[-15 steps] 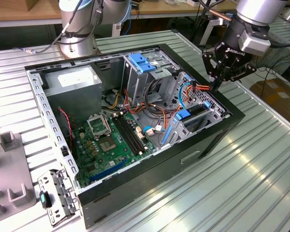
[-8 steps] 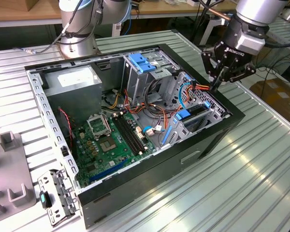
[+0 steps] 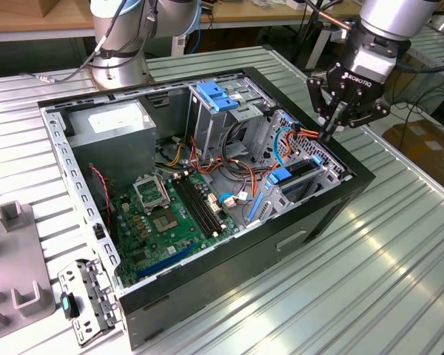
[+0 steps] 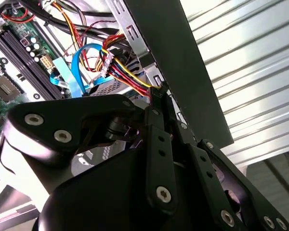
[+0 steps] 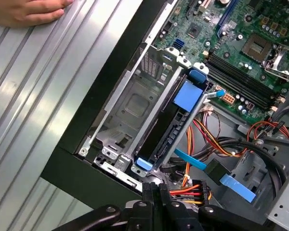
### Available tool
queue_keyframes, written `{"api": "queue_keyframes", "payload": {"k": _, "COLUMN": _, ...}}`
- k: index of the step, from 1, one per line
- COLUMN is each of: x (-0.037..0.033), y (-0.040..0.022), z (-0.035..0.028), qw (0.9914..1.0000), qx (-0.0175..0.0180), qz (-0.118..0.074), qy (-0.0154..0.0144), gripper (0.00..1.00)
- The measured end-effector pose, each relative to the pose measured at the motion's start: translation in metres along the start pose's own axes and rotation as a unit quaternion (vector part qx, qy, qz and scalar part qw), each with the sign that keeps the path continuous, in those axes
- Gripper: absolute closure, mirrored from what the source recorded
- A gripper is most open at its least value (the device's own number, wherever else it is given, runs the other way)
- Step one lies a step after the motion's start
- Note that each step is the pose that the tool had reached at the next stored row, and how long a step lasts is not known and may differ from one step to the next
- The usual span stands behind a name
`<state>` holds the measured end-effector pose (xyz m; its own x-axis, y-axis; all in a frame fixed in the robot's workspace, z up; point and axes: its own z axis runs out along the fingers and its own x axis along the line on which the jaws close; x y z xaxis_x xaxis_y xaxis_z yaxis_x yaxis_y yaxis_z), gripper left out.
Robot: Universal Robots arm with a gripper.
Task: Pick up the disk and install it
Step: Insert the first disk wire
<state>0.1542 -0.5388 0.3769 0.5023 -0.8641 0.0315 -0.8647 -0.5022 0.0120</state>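
Ribbed metal table carries the computer case; my gripper, fingers closed on the power cable bundle, hovers just beside the seated disk.

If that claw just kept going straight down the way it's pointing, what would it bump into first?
Most likely the case's edge right below the claw, at the drive cage in the computer case's corner. Depth is hard to judge, so the cage's edge could come first.

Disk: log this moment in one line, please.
disk: seated on edge in drive cage, blue rails showing | gripper: closed on power cable bundle, at case edge | hand: resting on table
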Motion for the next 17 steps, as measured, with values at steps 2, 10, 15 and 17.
{"api": "queue_keyframes", "payload": {"k": 2, "x": -0.0009, "y": 0.0014, "z": 0.0002, "qw": 0.99991, "qx": -0.0004, "qz": 0.013, "qy": -0.0001, "gripper": 0.84}}
{"api": "queue_keyframes", "payload": {"k": 10, "x": -0.0062, "y": 0.0105, "z": 0.0011, "qw": 0.99905, "qx": -0.0014, "qz": 0.044, "qy": -0.0005, "gripper": 0.84}}
{"api": "queue_keyframes", "payload": {"k": 15, "x": -0.0073, "y": 0.0124, "z": 0.0014, "qw": 0.99736, "qx": -0.0023, "qz": 0.073, "qy": -0.0009, "gripper": 0.84}}
{"api": "queue_keyframes", "payload": {"k": 17, "x": -0.0079, "y": 0.0133, "z": 0.0015, "qw": 0.99651, "qx": -0.0026, "qz": 0.083, "qy": -0.0010, "gripper": 0.84}}
